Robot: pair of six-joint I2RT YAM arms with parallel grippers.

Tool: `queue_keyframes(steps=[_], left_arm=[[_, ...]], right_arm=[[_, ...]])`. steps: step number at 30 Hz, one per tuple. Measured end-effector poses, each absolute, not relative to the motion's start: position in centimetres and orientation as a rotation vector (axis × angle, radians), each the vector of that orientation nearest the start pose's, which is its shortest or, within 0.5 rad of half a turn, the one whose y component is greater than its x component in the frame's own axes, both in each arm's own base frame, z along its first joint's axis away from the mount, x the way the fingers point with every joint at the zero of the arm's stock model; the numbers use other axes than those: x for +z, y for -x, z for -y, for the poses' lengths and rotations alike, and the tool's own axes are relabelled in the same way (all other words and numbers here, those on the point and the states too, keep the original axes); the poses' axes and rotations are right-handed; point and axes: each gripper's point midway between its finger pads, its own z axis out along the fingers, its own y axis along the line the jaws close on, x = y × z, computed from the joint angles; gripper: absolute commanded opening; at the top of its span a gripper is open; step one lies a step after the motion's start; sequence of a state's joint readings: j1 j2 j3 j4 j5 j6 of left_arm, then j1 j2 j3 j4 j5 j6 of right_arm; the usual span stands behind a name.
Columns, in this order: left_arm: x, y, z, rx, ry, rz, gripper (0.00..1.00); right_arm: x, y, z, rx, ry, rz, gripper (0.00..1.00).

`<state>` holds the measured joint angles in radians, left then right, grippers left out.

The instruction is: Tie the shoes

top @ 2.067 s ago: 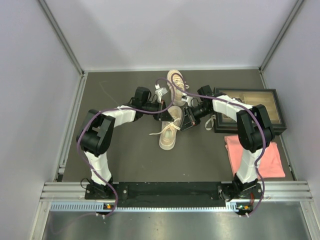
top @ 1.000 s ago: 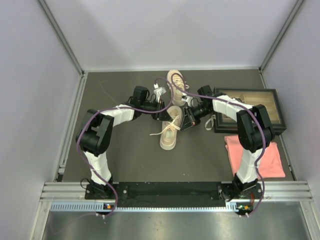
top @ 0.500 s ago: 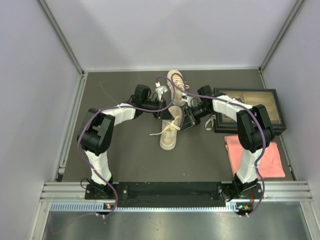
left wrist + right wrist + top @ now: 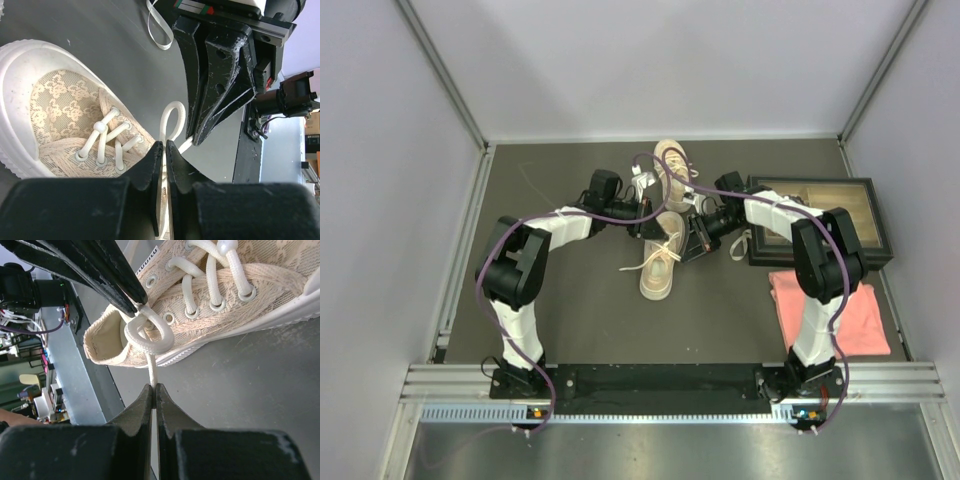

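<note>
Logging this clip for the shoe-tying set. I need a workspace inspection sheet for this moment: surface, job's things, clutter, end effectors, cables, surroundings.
Surface: dark grey table, matte.
Job's things: near shoe, with its white lace formed into a loop over the heel opening; far shoe behind it.
Clutter: black picture frame and pink cloth, both on the right.
End effectors: left end effector shut on the loop; right end effector shut on the strand leading from it.
Cables: purple cables along both arms, one arcing over the far shoe.
Surroundings: pale walls; metal rail at the near edge.
</note>
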<state>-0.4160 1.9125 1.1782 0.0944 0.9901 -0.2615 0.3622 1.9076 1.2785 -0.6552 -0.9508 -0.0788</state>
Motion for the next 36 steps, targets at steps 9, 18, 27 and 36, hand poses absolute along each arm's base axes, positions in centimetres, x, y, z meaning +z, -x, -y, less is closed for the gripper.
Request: queue_keyframes(steps=[9,18,27,36], left_arm=[[11.4,-33.6,31.6,-1.476,-0.748,-2.112,0.21],[11.0,-33.5,31.6,-1.476,-0.746,-2.125,0.00],[11.1,-34.1,31.5,-1.462,-0.738,-2.111,0.00],[11.2,-36.0,30.5,-1.402,-0.683,-2.097,0.02]], right_arm=[[8.4,-27.9,-25.6,1.410,0.774,-2.553,0.00],[8.4,-27.9,-25.6,1.410,0.774,-2.552,0.00],[8.4,-27.9,-25.6,1.408,0.779,-2.550,0.00],[8.4,-27.9,-25.6,1.406,0.783,-2.548,0.00]])
